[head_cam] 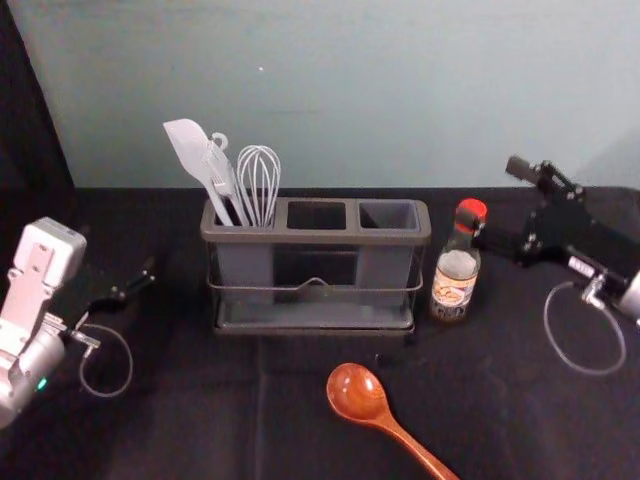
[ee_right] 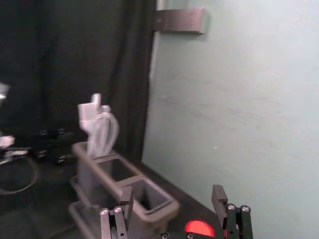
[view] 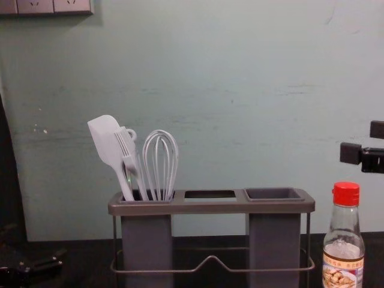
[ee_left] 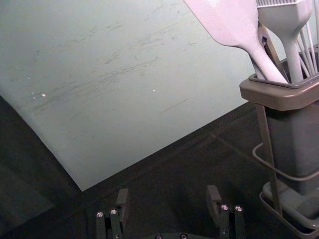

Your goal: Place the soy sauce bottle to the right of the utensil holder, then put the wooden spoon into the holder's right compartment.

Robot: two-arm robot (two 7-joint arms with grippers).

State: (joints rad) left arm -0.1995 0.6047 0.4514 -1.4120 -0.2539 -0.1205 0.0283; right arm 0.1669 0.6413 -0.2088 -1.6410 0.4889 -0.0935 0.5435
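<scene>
"Right of the holder stands the soy bottle. Why's the right hand spread, higher than its cap?"

"Probably to clear it, though I can't tell the gap. The left hand, also spread, is parked off left."

"And the spoon?"

"Lying in front, bound for the right compartment."

We record the cap red, the spoon glossy orange-brown, the holder brown-grey, the spatula plain pale grey.
</scene>
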